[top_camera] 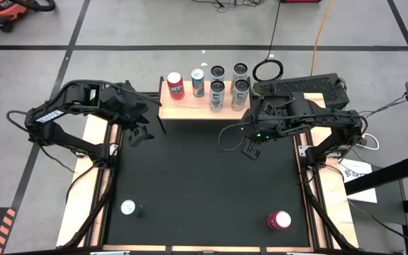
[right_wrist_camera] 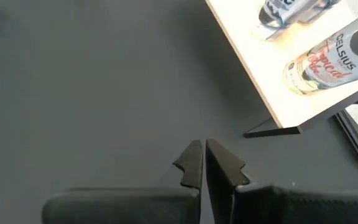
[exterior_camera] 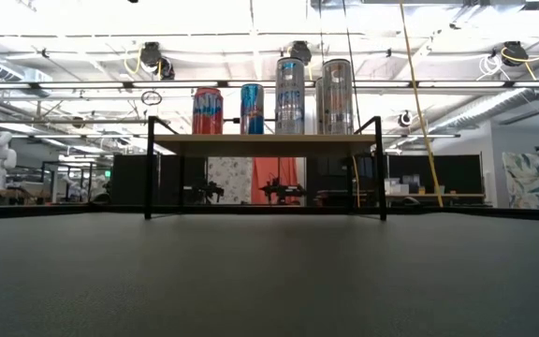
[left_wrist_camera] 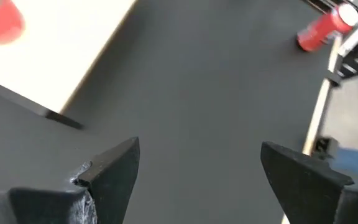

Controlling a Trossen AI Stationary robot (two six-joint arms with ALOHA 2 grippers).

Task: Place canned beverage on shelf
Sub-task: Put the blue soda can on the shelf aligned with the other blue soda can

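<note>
The shelf (top_camera: 170,108), a light-wood board on thin black legs, stands at the table's far middle. Several cans stand on it: a red one (top_camera: 175,85), a blue one (top_camera: 197,82) and silver ones (top_camera: 217,95). Two more cans stand upright on the black table near its front edge: a silver-topped can (top_camera: 128,207) at the left and a red can (top_camera: 278,220) at the right. My left gripper (top_camera: 139,134) hovers open just off the shelf's left end. My right gripper (top_camera: 252,150) hovers shut just off the shelf's right end. Neither holds anything.
Pale wooden strips (top_camera: 91,177) edge the black table on both sides. A black box (top_camera: 299,85) and a cable ring (top_camera: 268,69) lie behind the shelf's right end. The black table top (top_camera: 204,184) lies bare between the shelf and the two front cans.
</note>
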